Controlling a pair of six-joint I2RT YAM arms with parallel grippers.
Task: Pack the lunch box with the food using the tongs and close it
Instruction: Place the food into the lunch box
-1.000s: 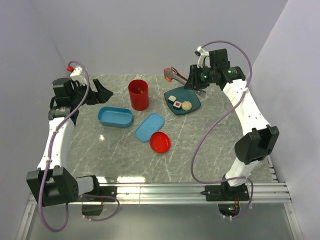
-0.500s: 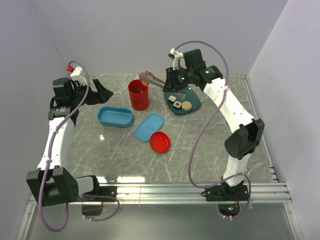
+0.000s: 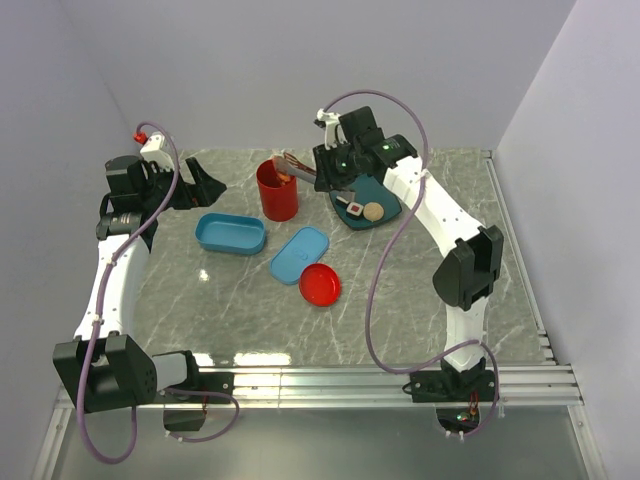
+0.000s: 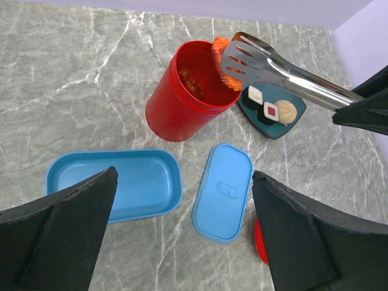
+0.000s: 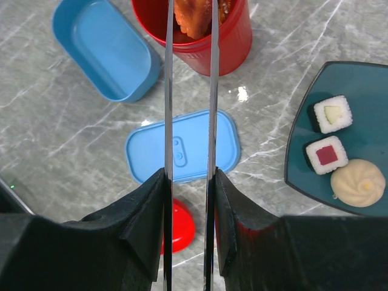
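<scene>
Right wrist: tongs point(image 5: 168, 121) pinch orange chunk point(image 5: 193, 18) above cup point(image 5: 233, 42)

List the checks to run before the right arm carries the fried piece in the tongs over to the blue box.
1. Right gripper has its jaws closed on the tongs: ok.
2. Orange fried piece is pinched between the tong tips, above the red cup: ok.
3. Whether the pinch is firm enough for the carry: cannot tell.
4. Lunch box is open and has nothing in it: ok.
5. Lid lies flat beside the box, apart from it and not covering it: ok.
6. Left gripper has open jaws, holds nothing and is not over the drop spot: ok.
</scene>
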